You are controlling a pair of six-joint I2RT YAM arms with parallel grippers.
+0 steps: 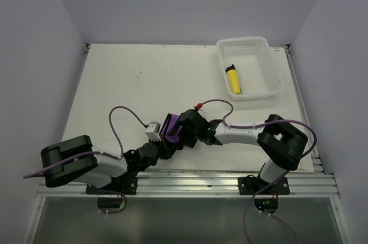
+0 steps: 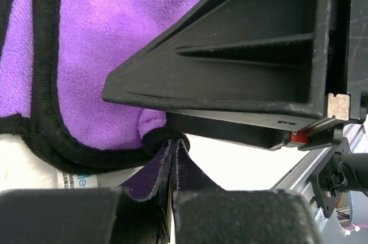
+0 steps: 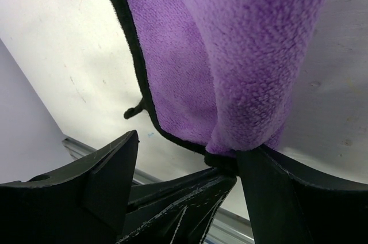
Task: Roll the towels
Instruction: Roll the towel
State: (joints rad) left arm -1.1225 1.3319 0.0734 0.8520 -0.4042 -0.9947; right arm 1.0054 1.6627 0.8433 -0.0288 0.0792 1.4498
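Down at the near edge, the left pincer [image 2: 172, 157] is clamped shut on the black-edged corner of the purple towel [image 2: 98, 54], pinning the cloth so it has an anchor. Right against it, the right pincer [image 3: 191, 143] stands wide open and grips nothing. The towel's plush fold drapes between its fingers and brushes one of them, and I'd say it's placed to take a fresh bite. The purple cloth sits bunched between the two pincers, close over the tabletop [image 1: 132, 77] and not yet a tidy roll. Far back on the right, the white basket [image 1: 244, 41] holds the yellow towel [image 1: 233, 80], which looks rolled up tight. One seems done, with the purple one to go.
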